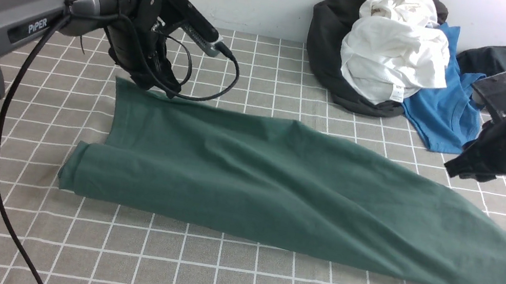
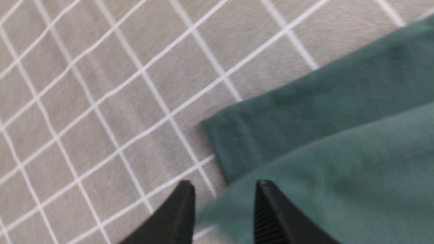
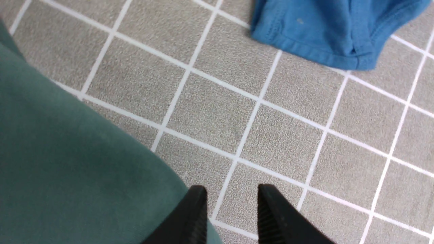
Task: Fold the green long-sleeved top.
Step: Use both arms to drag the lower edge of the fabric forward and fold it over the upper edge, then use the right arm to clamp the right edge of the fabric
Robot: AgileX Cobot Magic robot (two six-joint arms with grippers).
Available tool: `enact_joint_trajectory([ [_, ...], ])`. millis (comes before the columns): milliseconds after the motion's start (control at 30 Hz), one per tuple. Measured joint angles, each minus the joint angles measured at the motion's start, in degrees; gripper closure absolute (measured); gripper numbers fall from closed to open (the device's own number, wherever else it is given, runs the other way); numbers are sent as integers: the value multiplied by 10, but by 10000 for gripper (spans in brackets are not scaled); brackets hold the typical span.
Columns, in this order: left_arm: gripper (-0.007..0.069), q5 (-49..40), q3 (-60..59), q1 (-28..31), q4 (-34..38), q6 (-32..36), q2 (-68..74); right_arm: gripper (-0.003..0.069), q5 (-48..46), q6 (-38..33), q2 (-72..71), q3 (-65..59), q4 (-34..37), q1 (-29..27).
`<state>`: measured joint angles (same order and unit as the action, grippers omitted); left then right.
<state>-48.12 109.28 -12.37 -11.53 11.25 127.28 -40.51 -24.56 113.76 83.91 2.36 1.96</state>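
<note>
Green long-sleeved knit top lying as a long band across grey grid-lined mat | left gripper fingers apart over its corner | right gripper fingers apart, empty, beside its edge | bright blue shirt nearby

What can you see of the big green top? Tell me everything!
The green long-sleeved top is dark green, soft-looking knit, folded into one long band with gentle wrinkles. It lies flat on the grey checked tablecloth, running left to right. A stitched hem shows at its far left corner, beside the open left gripper.
</note>
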Motion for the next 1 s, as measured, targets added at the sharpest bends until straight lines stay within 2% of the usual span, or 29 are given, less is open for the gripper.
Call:
enact_joint_trajectory([
  [167, 217, -33, 2, 4, -4, -45, -20, 271, -58, 91, -40, 0, -7, -6],
  [267, 195, -82, 3, 0, 17, -49, -37, 233, -122, 112, -71, 1, -10, -12],
  [367, 208, -142, -1, -12, 57, -42, -46, 223, -179, 121, -97, -2, -12, -22],
  [467, 247, -177, -18, -25, 86, -20, -49, 221, -195, 131, -116, -23, -12, -38],
  [567, 331, -187, -60, -41, 105, 1, -49, 220, -185, 153, -148, -76, -14, -69],
  [600, 391, -177, -89, -43, 109, 3, -49, 220, -167, 171, -163, -118, -16, -91],
  [800, 587, -116, -173, -13, 108, 3, -49, 215, -77, 222, -161, -241, -19, -158],
  [867, 619, -103, -188, -1, 121, 3, -50, 212, -46, 225, -144, -264, -19, -169],
  [1000, 632, -96, -196, 7, 136, 4, -54, 209, -12, 225, -112, -271, -15, -171],
])
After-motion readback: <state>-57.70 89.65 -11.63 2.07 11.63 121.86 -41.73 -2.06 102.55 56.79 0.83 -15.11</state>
